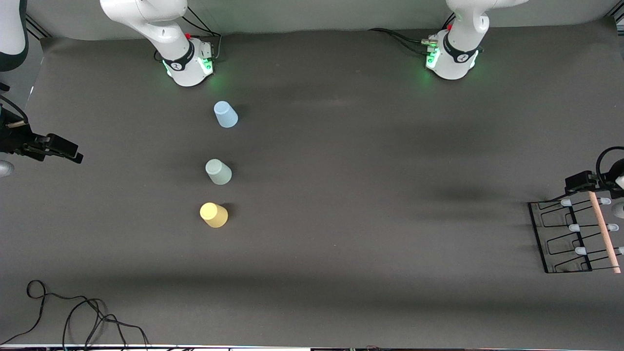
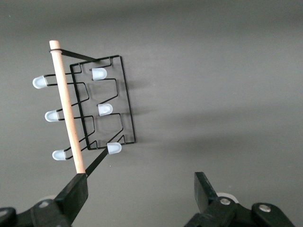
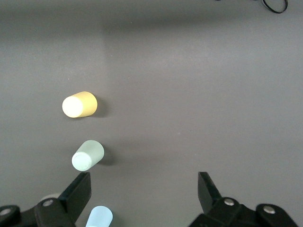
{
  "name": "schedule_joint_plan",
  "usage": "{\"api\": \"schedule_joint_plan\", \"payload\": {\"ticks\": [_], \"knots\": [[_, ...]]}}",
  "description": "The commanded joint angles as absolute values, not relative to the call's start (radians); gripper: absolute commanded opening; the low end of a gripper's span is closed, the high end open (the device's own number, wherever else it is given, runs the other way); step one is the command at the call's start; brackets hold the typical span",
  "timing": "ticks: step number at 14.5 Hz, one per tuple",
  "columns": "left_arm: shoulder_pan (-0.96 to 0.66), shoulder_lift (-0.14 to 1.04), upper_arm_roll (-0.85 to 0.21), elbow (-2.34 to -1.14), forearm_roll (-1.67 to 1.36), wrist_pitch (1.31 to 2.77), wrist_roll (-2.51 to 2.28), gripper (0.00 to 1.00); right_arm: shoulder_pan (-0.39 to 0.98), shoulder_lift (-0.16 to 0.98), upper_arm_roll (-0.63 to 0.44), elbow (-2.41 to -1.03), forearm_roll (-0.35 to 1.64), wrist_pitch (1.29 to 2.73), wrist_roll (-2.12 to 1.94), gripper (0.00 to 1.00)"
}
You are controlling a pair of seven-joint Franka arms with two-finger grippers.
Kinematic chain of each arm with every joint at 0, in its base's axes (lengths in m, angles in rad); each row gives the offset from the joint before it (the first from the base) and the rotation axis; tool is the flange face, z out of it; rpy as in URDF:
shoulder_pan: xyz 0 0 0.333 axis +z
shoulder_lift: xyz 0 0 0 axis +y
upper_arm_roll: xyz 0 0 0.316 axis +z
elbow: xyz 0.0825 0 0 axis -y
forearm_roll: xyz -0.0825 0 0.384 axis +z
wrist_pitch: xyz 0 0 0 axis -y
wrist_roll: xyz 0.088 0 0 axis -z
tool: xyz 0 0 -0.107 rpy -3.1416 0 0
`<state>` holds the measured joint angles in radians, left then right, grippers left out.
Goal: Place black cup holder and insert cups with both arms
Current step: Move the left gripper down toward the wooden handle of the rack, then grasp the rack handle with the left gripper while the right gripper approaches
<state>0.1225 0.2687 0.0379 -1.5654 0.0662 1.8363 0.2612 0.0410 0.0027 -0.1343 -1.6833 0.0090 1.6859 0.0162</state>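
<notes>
the rack (image 1: 565,239) sits at the right edge of the front frame, partly cut off, with the left gripper (image 2: 142,194) over its upper end, fingers wide apart and empty; to lift it well, i'd centre on the wooden rod (image 2: 67,111) and close squarely. the right gripper (image 3: 144,196) waits at mid-left, fingers apart, empty. the blue cup (image 1: 225,114), green cup (image 1: 218,171) and yellow cup (image 1: 214,215) line up left of centre, leaving the bare mid-frame free for setting the rack.

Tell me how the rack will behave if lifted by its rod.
The rack is thin wire, so probably light and stiff. Its wooden rod sits along the top middle, so it may hang level. The round rod could slip between the fingers.
</notes>
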Motion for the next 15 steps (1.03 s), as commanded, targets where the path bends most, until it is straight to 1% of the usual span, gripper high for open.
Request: {"api": "schedule_joint_plan", "payload": {"ticks": [1,3,8,10,14,15], "knots": [[0.187,0.314,0.034,-1.566,0.077,1.885,0.342,1.00,0.038,0.015,-0.129,-1.655,0.028,1.667,0.043,1.00],[0.216,0.348,0.035,-1.571,0.078,1.920,0.339,0.98,0.041,0.015,-0.129,-1.655,0.026,1.667,0.044,1.00],[0.279,0.437,0.034,-1.568,0.077,2.060,0.345,1.00,0.041,0.014,-0.129,-1.658,0.028,1.667,0.051,1.00],[0.284,0.478,0.034,-1.569,0.078,2.132,0.362,1.00,0.043,0.014,-0.127,-1.658,0.028,1.666,0.057,1.00],[0.285,0.540,0.034,-1.566,0.078,2.221,0.370,1.00,0.044,0.014,-0.120,-1.658,0.028,1.651,0.127,1.00],[0.285,0.546,0.034,-1.565,0.078,2.232,0.371,0.97,0.044,0.014,-0.120,-1.658,0.028,1.651,0.127,1.00]]}}
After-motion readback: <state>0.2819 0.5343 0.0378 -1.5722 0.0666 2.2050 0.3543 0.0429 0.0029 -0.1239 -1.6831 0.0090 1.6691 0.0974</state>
